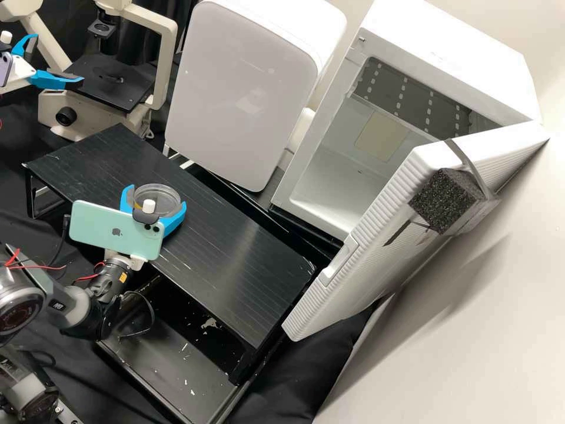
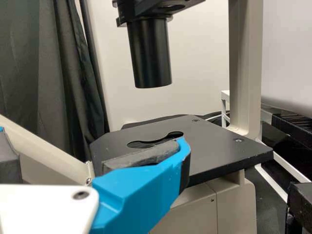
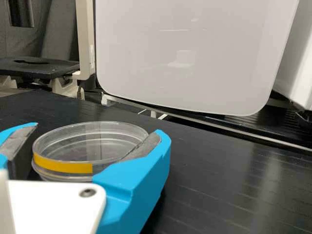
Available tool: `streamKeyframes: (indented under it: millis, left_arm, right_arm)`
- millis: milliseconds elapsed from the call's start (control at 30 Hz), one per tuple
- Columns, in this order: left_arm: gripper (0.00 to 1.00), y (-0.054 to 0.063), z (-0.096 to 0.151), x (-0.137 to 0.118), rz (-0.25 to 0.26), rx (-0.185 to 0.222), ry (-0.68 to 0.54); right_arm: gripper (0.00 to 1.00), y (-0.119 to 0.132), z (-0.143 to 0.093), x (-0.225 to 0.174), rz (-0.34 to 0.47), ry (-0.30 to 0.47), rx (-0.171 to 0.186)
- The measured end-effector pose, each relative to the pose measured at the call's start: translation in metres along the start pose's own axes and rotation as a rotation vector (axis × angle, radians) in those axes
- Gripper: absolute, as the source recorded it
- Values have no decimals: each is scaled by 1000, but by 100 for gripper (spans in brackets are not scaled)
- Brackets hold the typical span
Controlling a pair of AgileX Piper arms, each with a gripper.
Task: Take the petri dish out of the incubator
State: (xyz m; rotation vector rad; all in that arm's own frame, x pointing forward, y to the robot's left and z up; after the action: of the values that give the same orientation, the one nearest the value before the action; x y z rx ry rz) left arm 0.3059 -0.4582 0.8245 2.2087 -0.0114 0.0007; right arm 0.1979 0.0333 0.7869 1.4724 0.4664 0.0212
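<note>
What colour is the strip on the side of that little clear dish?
The strip on the dish is yellow-orange, seen best in the right wrist view.

Right arm (image 1: 85,309) outstretched, right gripper (image 1: 158,195) with jaws part-closed in a clasp, left gripper (image 1: 59,58) apart from it, jaws spread wide

The cabinet (image 1: 235,88) sits between microscope (image 1: 53,109), left, and incubator (image 1: 453,53), right (all behind the stand (image 1: 229,259))
</note>
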Motion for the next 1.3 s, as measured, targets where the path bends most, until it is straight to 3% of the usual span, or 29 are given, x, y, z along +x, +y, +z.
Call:
streamKeyframes:
  millis: [733, 767, 1300]
  left_arm:
    - [100, 0, 0, 0, 0, 0, 0]
    - [100, 0, 0, 0, 0, 0, 0]
    - [100, 0, 0, 0, 0, 0, 0]
  right_arm:
    - [0, 18, 33, -4, 98, -127, 32]
    - [100, 18, 33, -4, 98, -128, 32]
    - [100, 21, 31, -6, 104, -120, 17]
